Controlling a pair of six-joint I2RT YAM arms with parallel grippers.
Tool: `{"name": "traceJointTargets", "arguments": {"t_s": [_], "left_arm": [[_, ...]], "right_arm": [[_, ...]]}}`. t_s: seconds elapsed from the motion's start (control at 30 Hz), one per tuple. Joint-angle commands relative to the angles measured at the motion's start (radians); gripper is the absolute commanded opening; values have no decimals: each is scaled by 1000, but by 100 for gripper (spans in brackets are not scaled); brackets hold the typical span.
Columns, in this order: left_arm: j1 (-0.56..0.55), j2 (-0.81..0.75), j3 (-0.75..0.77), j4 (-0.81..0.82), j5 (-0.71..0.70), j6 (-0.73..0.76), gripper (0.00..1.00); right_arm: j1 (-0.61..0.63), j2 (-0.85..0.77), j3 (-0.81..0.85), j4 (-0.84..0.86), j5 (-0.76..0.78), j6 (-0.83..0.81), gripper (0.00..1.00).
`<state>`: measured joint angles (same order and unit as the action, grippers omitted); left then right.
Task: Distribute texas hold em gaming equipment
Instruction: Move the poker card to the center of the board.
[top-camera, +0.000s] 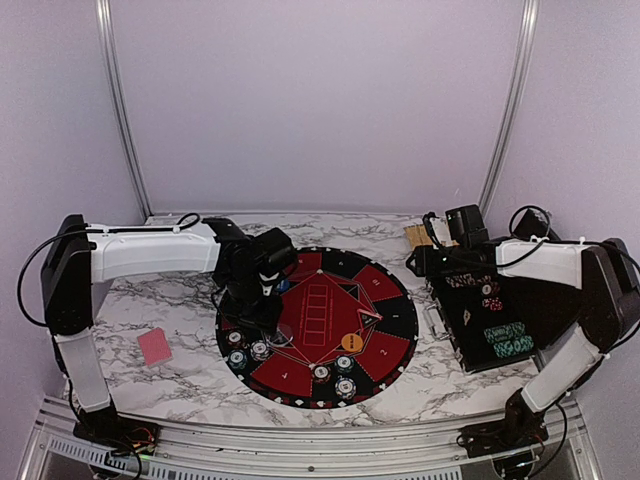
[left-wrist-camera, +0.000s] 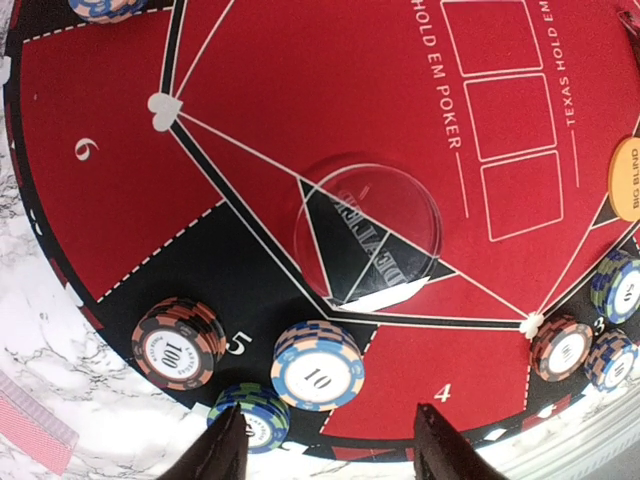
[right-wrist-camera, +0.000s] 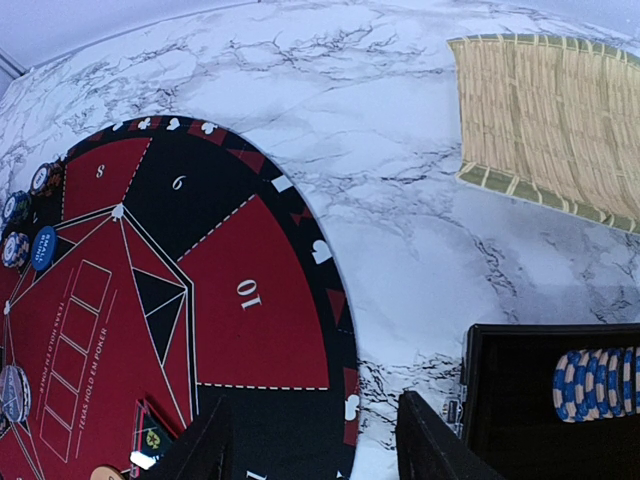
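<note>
Dealer button (left-wrist-camera: 368, 232) lies flat mid-mat (left-wrist-camera: 300, 80), free of the open left gripper (left-wrist-camera: 328, 432). I'd lift straight up, dodging the chip stacks (left-wrist-camera: 317, 365) toward the counter's (top-camera: 450, 390) near edge. Over by the case, the right gripper (right-wrist-camera: 310, 440) is open and empty too.

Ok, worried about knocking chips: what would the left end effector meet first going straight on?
Probably the clear button on the mat, straight ahead; depth is unclear, so it might touch bare mat just short, beside the 10 stack.
</note>
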<state>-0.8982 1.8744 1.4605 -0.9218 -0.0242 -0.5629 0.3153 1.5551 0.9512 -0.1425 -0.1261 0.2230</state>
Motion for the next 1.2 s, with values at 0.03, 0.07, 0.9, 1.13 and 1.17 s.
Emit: {"name": "traceJointTargets", "arguments": {"t_s": [0.03, 0.07, 0.9, 1.13, 1.17], "left_arm": [[18, -71, 3, -42, -33, -33, 59], [22, -79, -3, -42, -34, -39, 59], [330, -528, -474, -25, -202, -420, 78], [453, -603, -620, 12, -162, -437, 92], [474, -608, -639, 24, -147, -432, 94]], "right_arm": [[1, 6, 20, 1, 3, -11, 54], [2, 7, 20, 1, 3, -11, 54], [7, 10, 21, 10, -34, -10, 59], [8, 10, 20, 12, -40, -11, 67], [8, 10, 20, 13, -39, -10, 68]]}}
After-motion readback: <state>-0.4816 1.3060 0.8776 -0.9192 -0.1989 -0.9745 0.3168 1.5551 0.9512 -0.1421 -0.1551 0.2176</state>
